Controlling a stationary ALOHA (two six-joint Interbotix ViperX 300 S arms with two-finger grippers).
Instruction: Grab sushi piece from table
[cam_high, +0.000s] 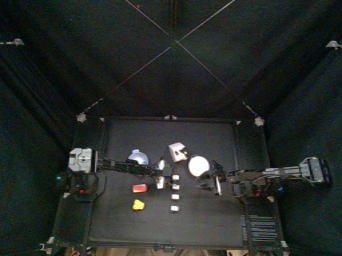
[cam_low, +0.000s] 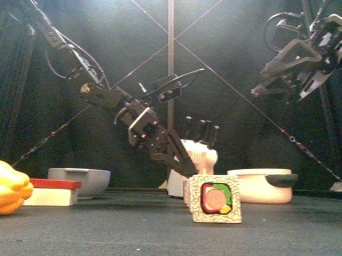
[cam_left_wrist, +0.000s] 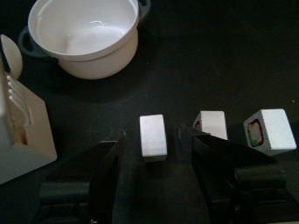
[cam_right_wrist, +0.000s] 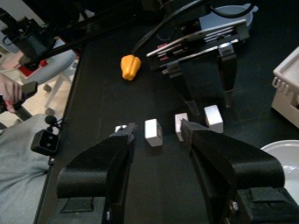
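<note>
Left wrist view: left gripper (cam_left_wrist: 173, 144) jaws apart — straddling one white sushi piece (cam_left_wrist: 153, 137) on the table (cam_left_wrist: 198, 79).
Right gripper (cam_right_wrist: 170, 140): raised, jaws apart — empty.

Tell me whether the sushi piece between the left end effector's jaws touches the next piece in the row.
Apart. The left wrist view shows bare table between the sushi piece and the next piece.

Matte black table (cam_left_wrist: 233, 52) — white pot (cam_left_wrist: 84, 37), orange pepper (cam_right_wrist: 131, 66) — green-rimmed, pink-centred sushi piece (cam_low: 214, 200).
</note>
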